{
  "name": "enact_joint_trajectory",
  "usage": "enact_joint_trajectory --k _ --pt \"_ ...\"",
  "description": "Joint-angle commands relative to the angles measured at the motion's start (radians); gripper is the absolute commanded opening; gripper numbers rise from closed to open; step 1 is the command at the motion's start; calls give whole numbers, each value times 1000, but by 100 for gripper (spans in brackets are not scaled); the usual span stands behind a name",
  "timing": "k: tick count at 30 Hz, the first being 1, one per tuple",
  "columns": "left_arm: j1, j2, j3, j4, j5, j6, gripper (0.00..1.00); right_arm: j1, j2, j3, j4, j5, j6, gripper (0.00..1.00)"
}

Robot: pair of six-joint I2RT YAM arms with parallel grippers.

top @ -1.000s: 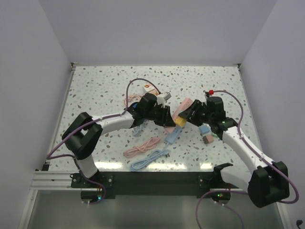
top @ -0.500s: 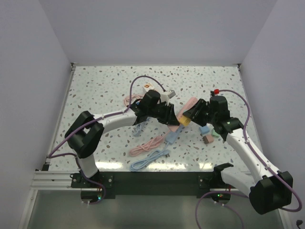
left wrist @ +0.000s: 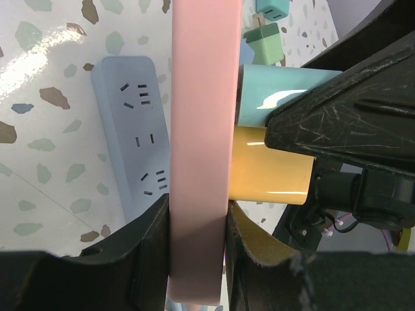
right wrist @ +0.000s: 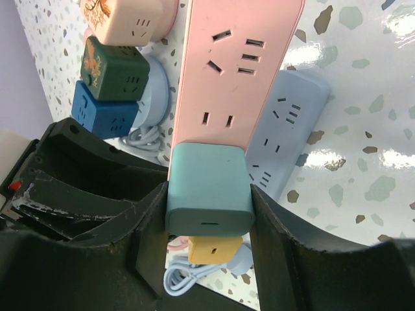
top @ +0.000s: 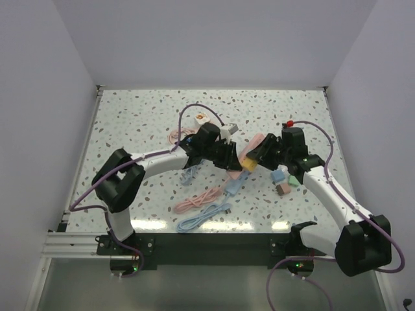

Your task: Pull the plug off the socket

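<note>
teal plug [right wrist: 209,188] in pink strip [right wrist: 237,71] is pinched by right gripper [right wrist: 209,214], left gripper [left wrist: 196,233] pinching the strip.

Pink power strip [right wrist: 240,71]: long and flat, long axis running 1 to 7 o'clock in the top view, just right of table centre. Teal cube plug [right wrist: 209,188] fully seated near its 7 o'clock end. Yellow plug [right wrist: 214,249] seated at 6 o'clock of the teal one.
</note>
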Motion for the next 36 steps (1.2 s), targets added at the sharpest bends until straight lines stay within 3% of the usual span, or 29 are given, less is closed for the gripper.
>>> enact_joint_trajectory --k 1,6,11,15,19,23,27,30,33,36 --pt "88 28 29 -88 -311 -30 0 -18 -47 62 -110 -139 -56 0" --pt "95 37 24 -101 -328 -25 0 -33 -132 100 -248 -131 -119 0" --pt "103 37 31 -96 -308 -19 0 -38 -169 86 -267 -130 -112 0" --pt "103 20 52 -56 -260 -10 0 -39 -129 132 -316 31 -110 0" --pt "103 6 69 -27 -193 -7 0 -39 0 197 -412 423 -145 0" --pt "102 -17 51 -18 -159 -1 0 -46 133 191 -370 667 -145 0" --pt "102 -38 25 -15 -139 7 0 -58 300 203 -331 748 -142 0" --pt "100 -46 5 -12 -125 12 0 -67 333 169 -262 774 -145 1" --pt "102 -53 -14 -12 -124 12 0 -85 356 160 -236 766 -153 9" --pt "102 -55 -25 -10 -122 12 0 -87 348 160 -253 748 -159 34"
